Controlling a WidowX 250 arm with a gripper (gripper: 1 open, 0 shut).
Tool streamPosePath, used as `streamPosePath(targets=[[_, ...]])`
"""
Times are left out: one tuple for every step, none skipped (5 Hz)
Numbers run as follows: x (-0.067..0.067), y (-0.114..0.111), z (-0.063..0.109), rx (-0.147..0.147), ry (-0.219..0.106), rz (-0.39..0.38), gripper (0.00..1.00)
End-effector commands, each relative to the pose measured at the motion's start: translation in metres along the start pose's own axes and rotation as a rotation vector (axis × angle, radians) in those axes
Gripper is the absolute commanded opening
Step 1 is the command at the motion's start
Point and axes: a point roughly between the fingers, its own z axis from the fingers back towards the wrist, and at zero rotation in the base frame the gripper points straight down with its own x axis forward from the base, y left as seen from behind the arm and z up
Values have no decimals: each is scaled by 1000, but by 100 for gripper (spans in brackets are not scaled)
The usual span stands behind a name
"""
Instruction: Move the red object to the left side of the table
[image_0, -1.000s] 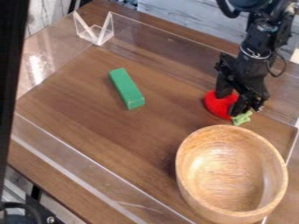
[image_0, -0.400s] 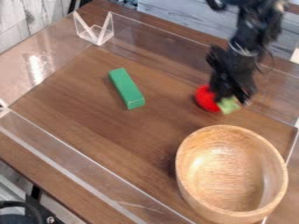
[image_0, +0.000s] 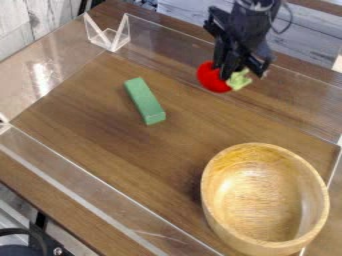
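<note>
While I watch from the remote station, the table (image_0: 94, 140) fills most of the view, brown wood grain with low clear walls. Wooden bowl (image_0: 265, 207) sits at near right, round and pale. Black gripper (image_0: 230, 72) hangs over the far side, pointing down, fingers closed on the red object (image_0: 213, 75), which looks clear of the tabletop; I cannot be certain. Green block (image_0: 144, 101) lies flat, left of center, well apart from it.

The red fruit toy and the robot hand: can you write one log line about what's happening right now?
gripper: shut on red object | red object: off the table | green block: lying left of it | wooden bowl: near right, empty
</note>
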Motion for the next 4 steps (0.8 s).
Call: streamPosePath(targets=[[7,-3,33,14,-75,66,0],[6,-10,41,17,-72,115,0],[2,-3,42,18,-69,171,0],[-6,6,42,15,-60,230,0]])
